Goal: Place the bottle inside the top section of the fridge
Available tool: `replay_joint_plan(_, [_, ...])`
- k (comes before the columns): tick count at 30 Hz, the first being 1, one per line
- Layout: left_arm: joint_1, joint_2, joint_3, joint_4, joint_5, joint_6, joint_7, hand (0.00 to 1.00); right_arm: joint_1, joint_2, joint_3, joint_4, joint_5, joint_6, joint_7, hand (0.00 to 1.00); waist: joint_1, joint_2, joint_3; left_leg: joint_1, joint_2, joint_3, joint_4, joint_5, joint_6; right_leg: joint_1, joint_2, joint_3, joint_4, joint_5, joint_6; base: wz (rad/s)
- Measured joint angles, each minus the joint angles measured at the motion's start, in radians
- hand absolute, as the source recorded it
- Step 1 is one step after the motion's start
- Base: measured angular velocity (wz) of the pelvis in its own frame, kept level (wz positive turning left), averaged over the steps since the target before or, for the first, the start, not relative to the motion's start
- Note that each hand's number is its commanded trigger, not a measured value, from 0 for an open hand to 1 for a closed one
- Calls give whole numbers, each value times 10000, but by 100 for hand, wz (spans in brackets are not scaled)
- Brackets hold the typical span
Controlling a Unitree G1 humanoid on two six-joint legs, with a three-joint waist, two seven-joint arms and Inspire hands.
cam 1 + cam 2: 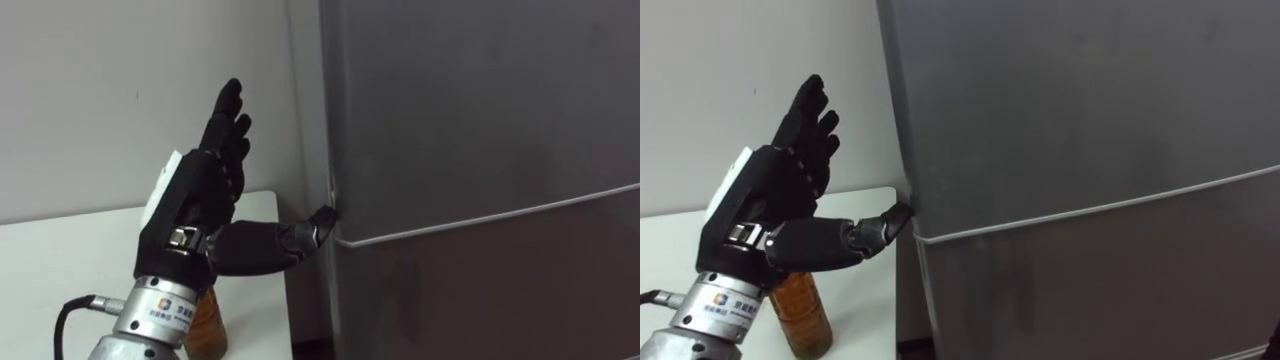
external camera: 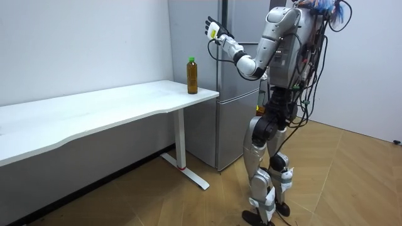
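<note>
— How does the left hand (image 1: 195, 200) stand?

— Raised and spread. Its fingers (image 1: 228, 110) point straight up, close together but uncurled, and the back of the hand faces away from the fridge. The thumb (image 1: 270, 243) sticks out sideways toward the fridge (image 1: 480, 150).

— Does it hold anything?

— No, nothing lies in it. The thumb's tip touches the fridge's left edge, right at the seam (image 1: 480, 222) where the upper door (image 1: 470, 100) meets the middle door (image 1: 480, 300). The rest of the hand is clear of the fridge, in front of the pale wall (image 1: 100, 80).

— And the bottle?

— The bottle (image 1: 205, 320) is on the white table (image 1: 60, 260), upright, near the end of the table closest to the fridge. In the eye views it sits just below the wrist, mostly covered by it. The hand is not touching it.

— What does it look like?

— It is a clear bottle filled with amber-brown liquid. The room view shows it whole: tall and slim, with a green cap (image 2: 191, 59).

— How many of each?

— One bottle, one table and one fridge with three grey doors, all closed.

— Where is the robot?

— In the room view it stands upright facing the fridge, beside the table's end, with its left arm lifted to about shoulder height.
</note>
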Motion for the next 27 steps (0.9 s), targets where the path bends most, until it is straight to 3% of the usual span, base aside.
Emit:
replay_joint_plan(8, [0, 270, -218, -93, 2, 32, -228, 0, -66, -39, 101, 120, 205, -4, 43, 0, 11, 43, -8, -64, 0, -7, -10, -1, 17, -25, -6, -9, -5, 39, 12, 0])
replay_joint_plan(15, [0, 751, -264, -1293, -18, 360, -542, 0, -51, -132, 74, 103, 211, -18, 162, 0, -1, 153, -47, -61, -33, -47, -4, 18, 64, -57, -30, 2, -13, 55, 25, 1])
replay_joint_plan(20, [-228, 611, -959, -2234, -271, 321, -1500, 0, -56, -155, -22, 109, 198, -91, 379, 0, -270, 133, -37, -13, -45, -52, -23, 19, 67, 20, -44, -4, -17, 54, 26, -1])
replay_joint_plan(27, [-213, 465, -921, -2238, -551, 310, -1971, 0, -23, -203, -109, 107, 40, -106, 373, 0, -215, 148, -52, -59, -33, -42, -11, 27, 72, -14, -51, -1, -46, 21, 36, -1])
